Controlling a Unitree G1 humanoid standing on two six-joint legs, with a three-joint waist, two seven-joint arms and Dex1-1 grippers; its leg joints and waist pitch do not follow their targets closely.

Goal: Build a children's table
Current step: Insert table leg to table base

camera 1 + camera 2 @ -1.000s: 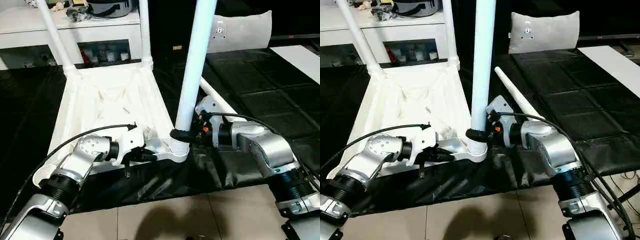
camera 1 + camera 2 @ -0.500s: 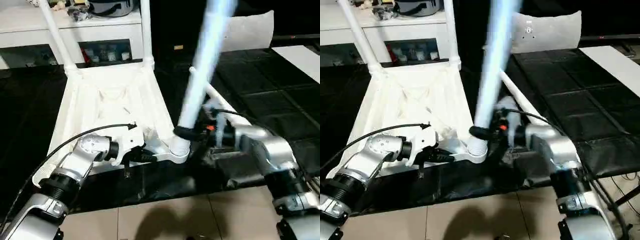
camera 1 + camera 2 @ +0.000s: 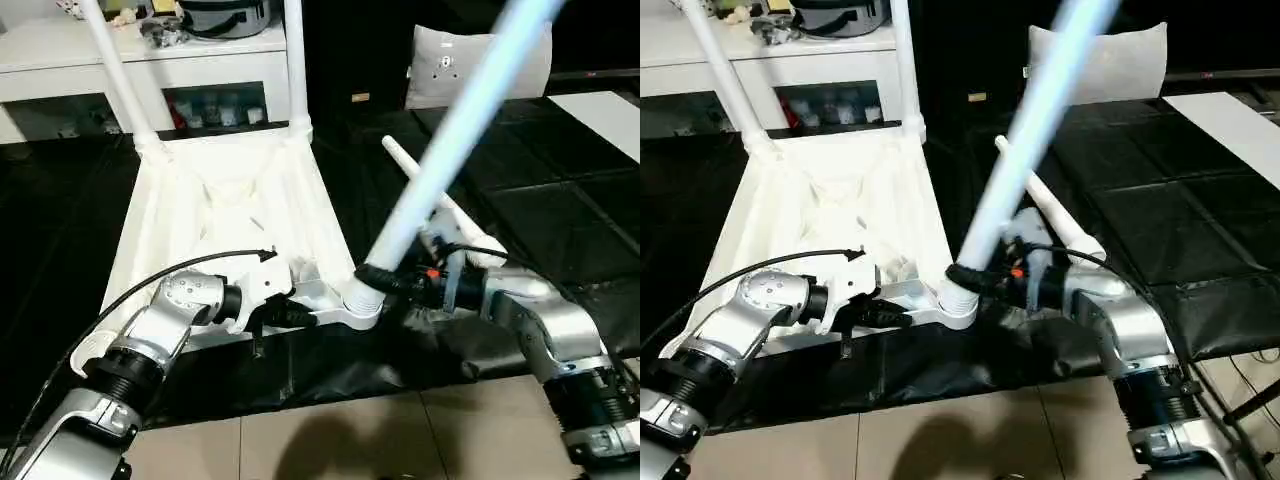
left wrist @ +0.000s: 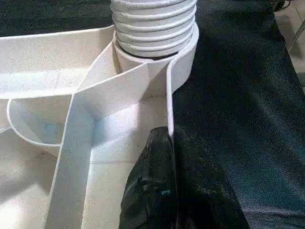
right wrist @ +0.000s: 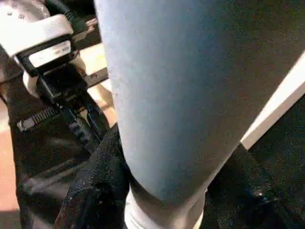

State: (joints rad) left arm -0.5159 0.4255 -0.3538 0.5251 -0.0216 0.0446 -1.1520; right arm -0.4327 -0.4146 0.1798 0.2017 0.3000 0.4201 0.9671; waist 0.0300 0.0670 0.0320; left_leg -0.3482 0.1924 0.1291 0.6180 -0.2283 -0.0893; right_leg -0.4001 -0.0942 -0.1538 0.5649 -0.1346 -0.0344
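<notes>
The work surface is a table covered with a black sheet, raised above a tiled floor (image 3: 330, 445); a white cabinet (image 3: 150, 60) and a grey cushion (image 3: 470, 65) stand beyond its far edge.

The table top (image 3: 220, 215) lies upside down on the sheet, ribbed underside up, with its near edge close to the sheet's near edge. Two legs (image 3: 293, 60) stand upright in the two far corner sockets. A third leg (image 3: 455, 150) sits with its ribbed base in the near right corner socket (image 3: 362, 300) and leans steeply toward the right (not upright). A fourth leg (image 3: 425, 185) lies loose on the sheet, just right of the table top.

The left tool (image 3: 290, 315) is clenched on the thin rim of the table top's near edge, just beside the near right socket; the left wrist view shows the black fingers (image 4: 157, 191) pinching that rim. The right tool (image 3: 385, 280) grasps the third leg just above its ribbed base, one black finger wrapped around the shaft.
</notes>
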